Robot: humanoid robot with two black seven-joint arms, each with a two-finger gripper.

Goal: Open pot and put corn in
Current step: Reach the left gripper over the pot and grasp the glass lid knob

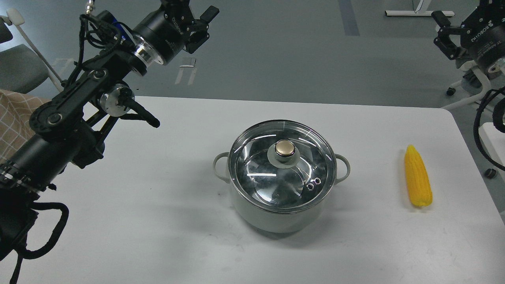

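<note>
The pale grey-green pot (276, 215) stands in the middle of the white table with its glass lid (282, 169) on it, gold knob (285, 148) on top. The yellow corn (417, 181) lies on the table to the right of the pot, pointed end away from me. My left gripper (193, 15) is open and empty, high above the table's far left, partly cut off by the top edge. My right gripper (449, 29) is open and empty, high at the far right, beyond the table and well above the corn.
The table (158, 221) ends close behind the pot and just right of the corn. A chair (19, 67) and a checked cloth (15, 118) are at the left. Wheeled stands (469, 85) sit on the floor at the right.
</note>
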